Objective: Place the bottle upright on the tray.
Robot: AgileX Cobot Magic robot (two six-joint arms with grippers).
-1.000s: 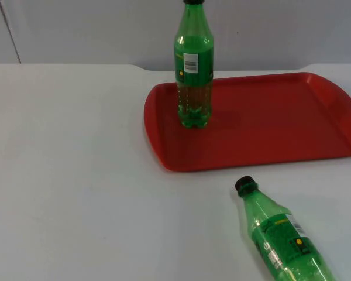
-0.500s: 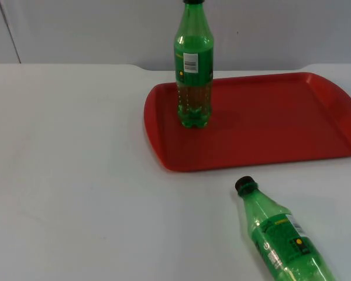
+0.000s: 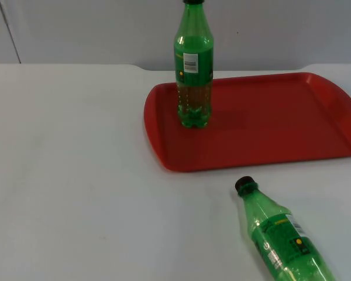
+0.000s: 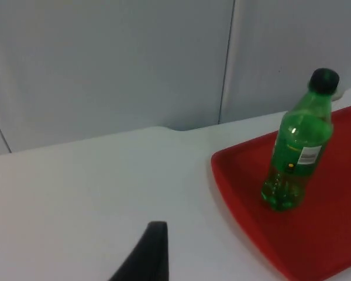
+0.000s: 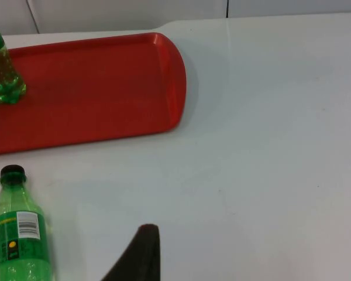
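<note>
Lying bottle (image 3: 281,234) on its side on white desk (image 3: 70,175), lower right of top view, black cap aimed at red tray (image 3: 281,126) edge, near tray but apart; not yet lifted; likely target since task wants it upright on tray; standing bottle (image 3: 193,70) already upright at tray's left end, leaving bare room to its right; left tool (image 4: 143,257) and right tool (image 5: 134,257) each show one black fingertip; spread or pressed together, cannot tell; left arm moves, right arm waits.

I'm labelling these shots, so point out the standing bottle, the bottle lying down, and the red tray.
standing bottle (image 3: 193,88), top view, on its green body.
lying bottle (image 3: 278,234), top view, on its body near the label.
red tray (image 3: 269,126), top view, on its bare floor.
</note>
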